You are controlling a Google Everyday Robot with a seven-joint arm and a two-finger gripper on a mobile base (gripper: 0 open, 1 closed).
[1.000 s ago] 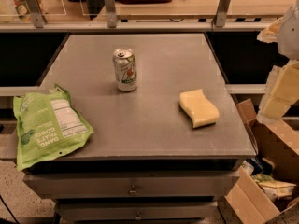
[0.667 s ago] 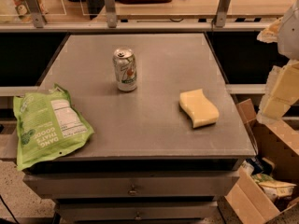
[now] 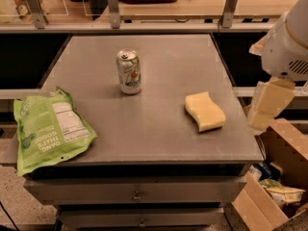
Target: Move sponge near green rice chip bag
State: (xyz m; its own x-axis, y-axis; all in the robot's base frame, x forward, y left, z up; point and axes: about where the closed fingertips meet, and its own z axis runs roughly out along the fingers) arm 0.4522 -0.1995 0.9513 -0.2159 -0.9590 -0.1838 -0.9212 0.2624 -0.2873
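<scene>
Since a moment ago only the arm (image 3: 288,42) has moved: it has come in a little from the right and dipped, bringing the gripper (image 3: 269,105) closer to the table's right edge. Sponge, can and bag lie where they lay.

Nearest me, a cardboard box (image 3: 284,186) of clutter sits on the floor by the table's (image 3: 159,143) front right corner. At the front left the bag (image 3: 48,129) lies flat, label up, with its near end hanging over the table's edge.

Next back, the gripper hangs off the right side of the table, above the box and not over the tabletop. I cannot tell how far its jaws are open, but they hold nothing. The sponge (image 3: 204,110) lies on the right part of the table, to the left of the gripper and near it, with the table's edge between them. Its long axis runs from back left to front right, slanting toward the gripper's side.

To my eye the coming move is a short reach leftward over that edge and down onto the sponge. After that comes a long carry across the table to the bag, which is well apart from it.

Farther back stands the can (image 3: 129,72), upright and left of centre. It sits behind the straight line from sponge to bag, so I judge the way open, though a wide swing could clip it.
</scene>
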